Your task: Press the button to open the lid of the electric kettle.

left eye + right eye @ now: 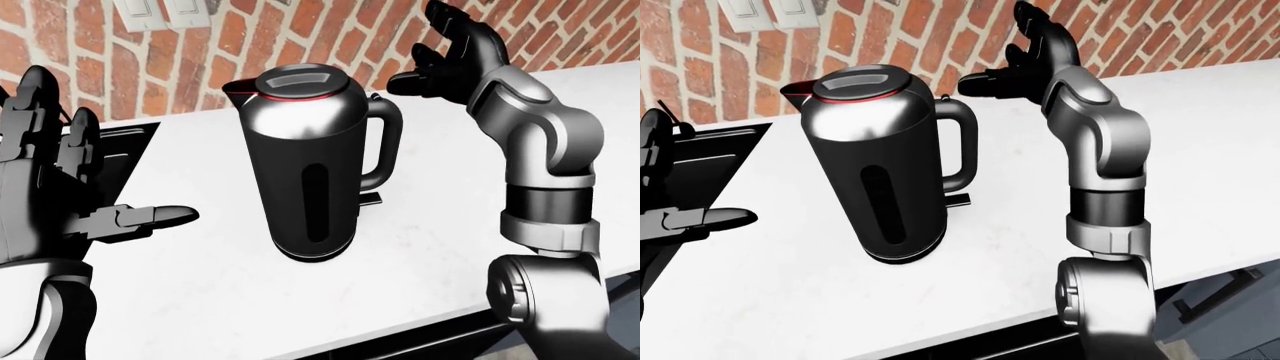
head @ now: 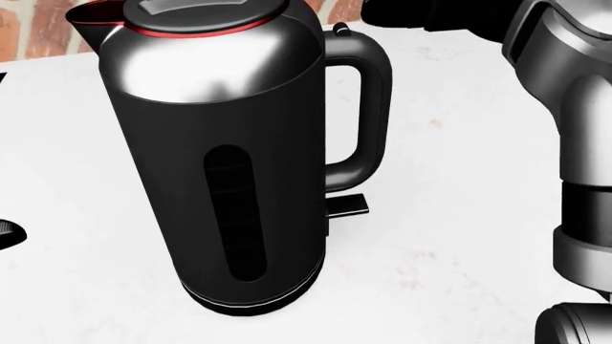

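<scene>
A black and steel electric kettle (image 1: 310, 165) stands tilted-looking on the white counter (image 1: 440, 202), spout to the left and handle (image 1: 385, 142) to the right. Its lid (image 1: 295, 81), ringed in red, lies shut. A small knob (image 2: 339, 29) sits at the top of the handle. My right hand (image 1: 432, 56) is open and raised just right of the kettle's top, its thumb (image 1: 405, 81) pointing toward the top of the handle without touching it. My left hand (image 1: 100, 165) is open at the left, apart from the kettle, thumb (image 1: 160, 217) pointing at it.
A red brick wall (image 1: 330, 30) with white switch plates (image 1: 160, 11) runs behind the counter. A black recessed surface (image 1: 125, 142) lies at the counter's left. The counter's near edge (image 1: 400, 322) runs along the bottom, with my right arm (image 1: 545, 187) over it.
</scene>
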